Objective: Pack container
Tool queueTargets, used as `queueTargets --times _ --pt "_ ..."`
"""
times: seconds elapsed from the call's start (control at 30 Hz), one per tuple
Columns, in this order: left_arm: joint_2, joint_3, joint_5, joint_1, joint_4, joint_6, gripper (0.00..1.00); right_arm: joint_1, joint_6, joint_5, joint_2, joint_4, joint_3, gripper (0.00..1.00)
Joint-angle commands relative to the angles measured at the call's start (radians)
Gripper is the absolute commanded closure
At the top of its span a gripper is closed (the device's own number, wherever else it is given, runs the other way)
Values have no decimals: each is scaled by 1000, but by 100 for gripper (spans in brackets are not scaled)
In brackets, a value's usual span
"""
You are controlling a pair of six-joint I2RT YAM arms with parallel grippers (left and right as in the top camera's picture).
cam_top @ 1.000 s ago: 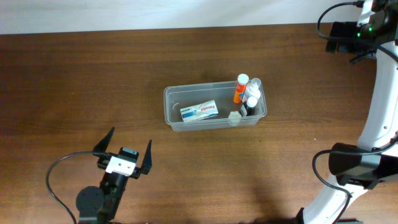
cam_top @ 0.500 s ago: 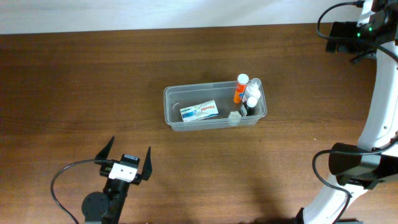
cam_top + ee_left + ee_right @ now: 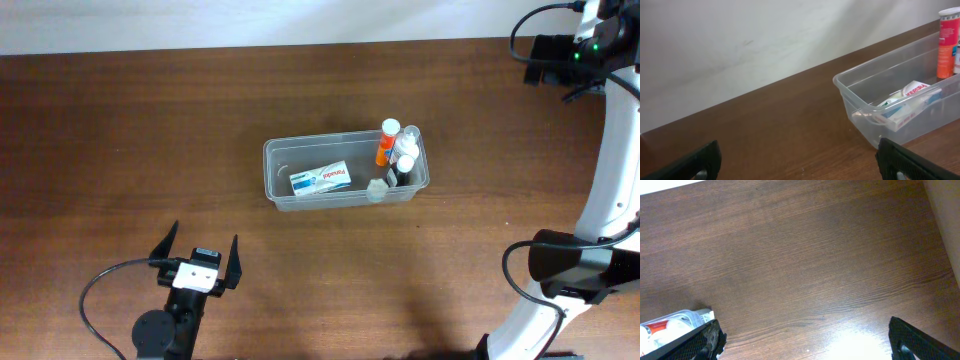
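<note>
Only overhead, the whole container [image 3: 267, 172], box [image 3: 322, 179] and bottles [image 3: 386, 143] inside; left gripper [image 3: 205, 236] and right gripper [image 3: 805, 340] wide.

The container [image 3: 268, 172] sits at the middle of the table [image 3: 120, 130], a box [image 3: 321, 179] lying in its middle, bottles [image 3: 388, 143] standing at its right end, and the left gripper [image 3: 205, 235] well apart at front-left.

Robotics lab bench; bare wood table [image 3: 120, 130] under the left gripper [image 3: 206, 232]; plain white wall [image 3: 740, 40] ahead of it.

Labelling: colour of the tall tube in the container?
Orange tube, white cap; left wrist view.
</note>
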Motion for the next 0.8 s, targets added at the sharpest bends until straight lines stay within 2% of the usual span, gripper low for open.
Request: queueTargets --times 0.0,0.77 --pt "-10 -8 -11 6 -1 -3 1 -2 11 8 -7 3 12 2" --pt "-10 -8 -11 6 -1 -3 1 8 11 8 -8 3 11 2"
